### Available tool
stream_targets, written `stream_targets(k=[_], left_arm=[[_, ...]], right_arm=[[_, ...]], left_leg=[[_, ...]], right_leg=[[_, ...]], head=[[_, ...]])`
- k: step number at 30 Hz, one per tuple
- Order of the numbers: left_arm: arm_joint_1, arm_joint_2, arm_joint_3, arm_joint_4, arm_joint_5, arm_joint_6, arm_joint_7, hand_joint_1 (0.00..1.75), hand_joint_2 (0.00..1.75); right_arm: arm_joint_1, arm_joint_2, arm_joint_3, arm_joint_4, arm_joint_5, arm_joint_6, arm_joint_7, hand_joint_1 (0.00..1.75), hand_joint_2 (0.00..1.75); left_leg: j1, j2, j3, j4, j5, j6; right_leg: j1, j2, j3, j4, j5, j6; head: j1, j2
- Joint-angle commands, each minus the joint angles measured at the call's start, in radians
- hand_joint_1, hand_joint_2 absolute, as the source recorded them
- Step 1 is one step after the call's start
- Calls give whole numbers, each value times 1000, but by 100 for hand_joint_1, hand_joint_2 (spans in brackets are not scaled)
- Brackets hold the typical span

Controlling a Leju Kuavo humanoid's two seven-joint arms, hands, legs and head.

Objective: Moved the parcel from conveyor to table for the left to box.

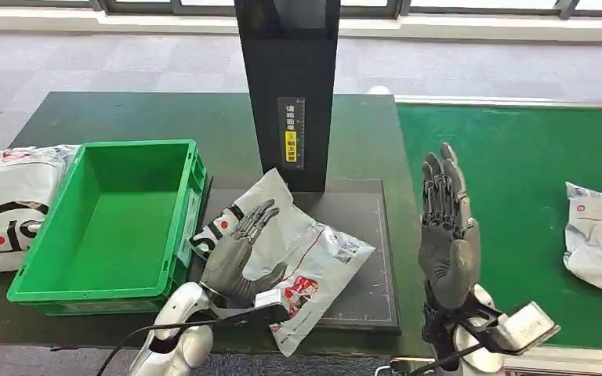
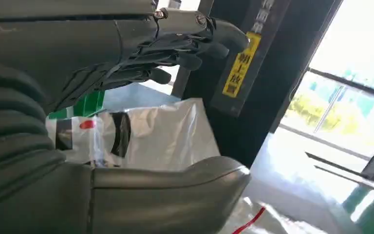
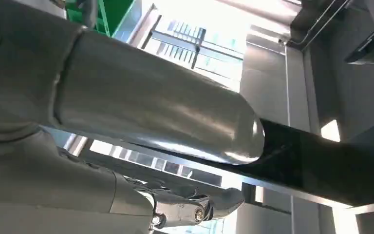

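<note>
While over the parcel [image 1: 298,251], left hand [image 1: 239,254] spread — holds nothing | right hand [image 1: 445,235] spread, raised

Left hand [image 1: 239,258] open, fingers forward; right hand [image 1: 445,227] open, fingers upright.

The left hand [image 2: 126,63] fills the 9 o'clock side of the left wrist view, dark fingers [image 2: 175,53] stretched toward 2 o'clock and apart from the thick grey thumb [image 2: 170,183] at 6 o'clock, holding nothing. Between them lies the white parcel [image 2: 160,139], with black and red print. A black post [image 2: 272,73] with a yellow label [image 2: 238,66] stands at 1 o'clock. A green crate [image 2: 85,105] edge shows behind the parcel.
</note>
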Motion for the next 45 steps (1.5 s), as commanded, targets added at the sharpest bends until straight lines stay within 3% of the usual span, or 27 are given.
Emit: stream_targets(k=[1,10,20,26,27,28,29,31,32,41,45], left_arm=[[-52,19,-48,159,-55,-54,40,0,175],[-58,28,-54,229,-71,-73,44,0,175],[-182,9,-101,446,-82,-123,-3,0,175],[-208,7,-138,530,-90,-127,-43,0,175],[-215,4,-136,538,-87,-113,-50,10,175],[-215,4,-136,538,-87,-113,-50,10,175],[-223,0,-133,533,-84,-96,-53,169,175],[-224,-2,-130,531,-81,-91,-53,175,175],[-215,-4,-120,493,-80,-17,-63,175,175],[-215,-4,-120,493,-80,-17,-63,175,175],[-198,-22,-94,352,-73,64,-51,175,175]], right_arm=[[26,-45,-28,-93,-10,-7,2,0,0],[14,-56,-29,-87,-21,-4,2,0,0],[-75,-45,-43,7,-27,23,2,0,0],[-15,-53,-40,-42,-26,18,2,0,0],[-10,-52,-40,-49,-30,19,2,0,0],[-10,-52,-40,-49,-30,19,2,0,0],[-1,-50,-41,-59,-27,16,2,0,0],[2,-50,-40,-64,-26,15,2,0,0],[10,-46,-39,-78,-20,10,2,0,0],[10,-46,-39,-78,-20,10,2,0,0],[40,-47,-19,-116,-9,-8,2,0,0]], left_leg=[[0,-2,3,-2,0,1],[0,0,4,-2,0,1],[0,1,4,-2,1,1],[0,-1,6,-3,0,1],[0,-2,4,-2,0,1],[0,-2,6,-3,0,1],[0,-2,4,-2,0,1],[0,-2,4,-1,0,1],[0,-2,5,-2,0,1],[0,-1,4,-1,0,1],[0,-2,5,-2,0,1]], right_leg=[[0,-3,5,-2,-1,0],[0,-2,5,-2,-1,0],[0,0,4,-2,1,0],[0,-2,8,-4,0,0],[0,-3,6,-2,0,0],[0,-3,8,-3,0,0],[0,-3,6,-2,0,0],[0,-3,6,-1,0,0],[0,-3,7,-3,0,0],[0,-1,5,-1,0,0],[0,-3,6,-2,-1,0]], head=[[0,0],[0,0],[0,0],[0,0],[0,0],[0,0],[0,0],[0,0],[0,0],[0,0],[0,0]])
